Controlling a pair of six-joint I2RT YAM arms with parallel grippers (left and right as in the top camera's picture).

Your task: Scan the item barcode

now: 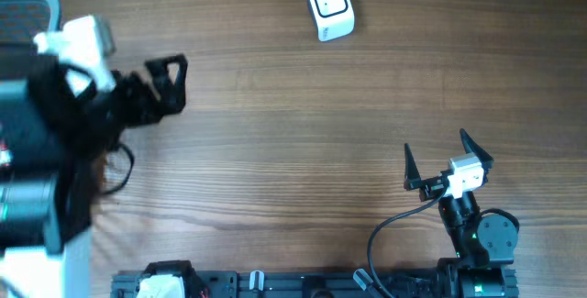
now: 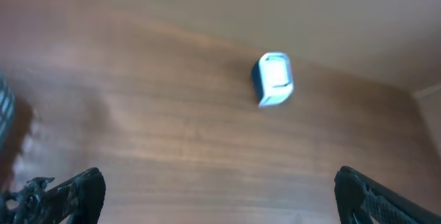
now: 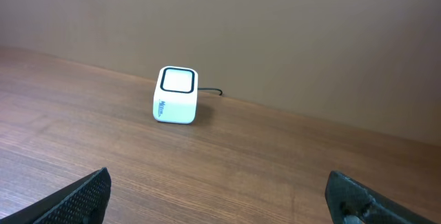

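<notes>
Both arms empty, scanner ready at the far edge.
The scanner (image 1: pixel 328 6) sits with its window up and unobstructed, so a code can pass over it. The left gripper (image 1: pixel 179 82) is well to the scanner's left and the right gripper (image 1: pixel 435 142) nearer the robot on its right. Both have jaws spread wide and carry nothing. No item is in view.

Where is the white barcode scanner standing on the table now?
In the overhead view the scanner stands near the far edge of the table, about mid-width, well apart from the left gripper and the right gripper.
</notes>
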